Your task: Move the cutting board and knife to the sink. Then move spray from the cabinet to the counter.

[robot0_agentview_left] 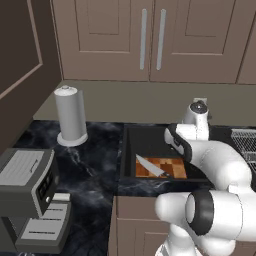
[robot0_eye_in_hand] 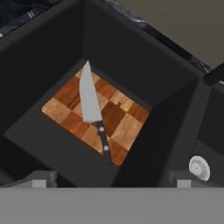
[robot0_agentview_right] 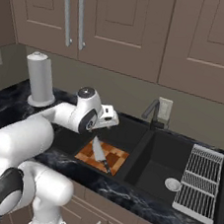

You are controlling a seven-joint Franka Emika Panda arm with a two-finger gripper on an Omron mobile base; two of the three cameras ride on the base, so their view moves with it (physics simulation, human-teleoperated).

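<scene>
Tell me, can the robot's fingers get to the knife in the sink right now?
Probably yes. The knife lies on top of the board in the sink, nothing covers it, and the open fingers hang above it.

One cutting board (robot0_eye_in_hand: pixel 120 127), one knife (robot0_eye_in_hand: pixel 91 103), one paper-towel roll (robot0_agentview_left: pixel 70 116)

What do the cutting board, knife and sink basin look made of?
Cutting board: wood, going by the checkered light and dark brown blocks; low sheen.
Knife: blade looks like steel, plain smooth silver-grey; the dark handle with pale rivet dots could be plastic or wood.
Sink: matte black walls with no gleam, so probably composite or coated metal; unclear which.
</scene>
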